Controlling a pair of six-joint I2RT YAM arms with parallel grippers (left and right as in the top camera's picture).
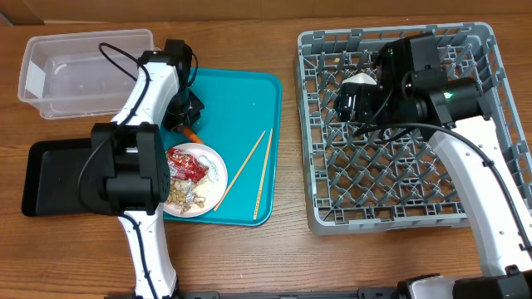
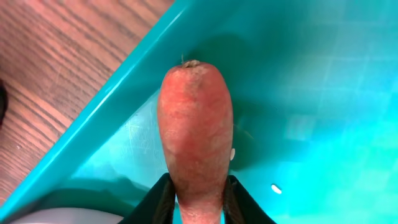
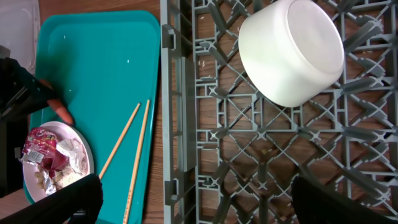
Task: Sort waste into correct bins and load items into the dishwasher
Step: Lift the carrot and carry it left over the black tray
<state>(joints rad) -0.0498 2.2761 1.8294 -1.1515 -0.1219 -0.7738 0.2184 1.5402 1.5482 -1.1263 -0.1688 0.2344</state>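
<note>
– On the teal tray (image 1: 249, 91), by its left rim, what does the left gripper (image 2: 198, 208) have?
– The orange carrot (image 2: 196, 124). Its two dark fingers (image 2: 155, 202) are clamped on the thin end, and the blunt stem end points away from the wrist camera. Whether the carrot touches the tray floor I cannot tell.
– And the rest of the waste?
– On the round white plate (image 1: 218, 178), just beside the carrot: the red snack wrapper (image 1: 184, 164), the crumpled white wrapper (image 1: 195, 193) and some peanuts (image 1: 177, 199). The chopsticks (image 1: 249, 170) lie side by side on the tray, right of the plate.
– The bins?
– The clear tub (image 1: 91, 75) and the black tray (image 1: 50, 178) sit on the table (image 1: 283, 249) left of the teal tray, the tub farther back, the black tray nearer and partly behind the left arm.
– The right gripper (image 3: 196, 183)?
– Spread wide, grasping nothing, above the grey dish rack (image 1: 399, 191). A white bowl (image 3: 292, 50) lies upside down in the rack's far left part, apart from that gripper
</note>
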